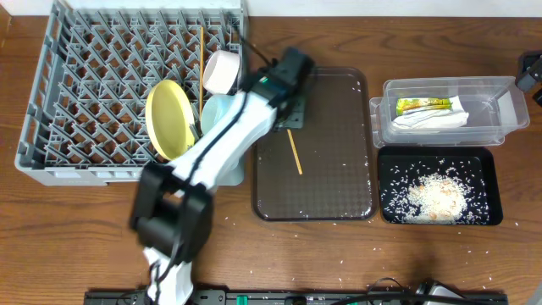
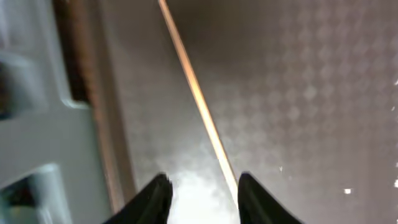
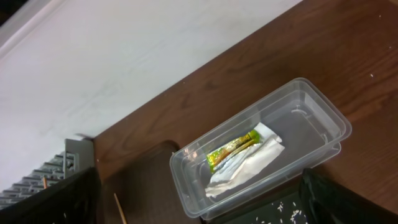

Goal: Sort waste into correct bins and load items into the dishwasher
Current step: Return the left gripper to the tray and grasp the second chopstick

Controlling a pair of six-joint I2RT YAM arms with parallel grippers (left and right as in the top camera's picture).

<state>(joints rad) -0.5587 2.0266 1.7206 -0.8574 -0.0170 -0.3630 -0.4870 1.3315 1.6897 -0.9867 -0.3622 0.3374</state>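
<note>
Left gripper low over brown tray, fingers slightly apart, chopstick lying flat beside one finger, right gripper wide apart above clear tub

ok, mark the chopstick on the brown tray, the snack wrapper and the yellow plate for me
chopstick (image 1: 295, 153), overhead view, midway along the stick
snack wrapper (image 1: 422, 105), overhead view, centre of the green-and-yellow pack
yellow plate (image 1: 172, 119), overhead view, middle of its upright face

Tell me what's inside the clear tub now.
The clear plastic tub holds a green-and-yellow snack wrapper lying on crumpled white paper. Whatever might be under the paper is covered.
</note>
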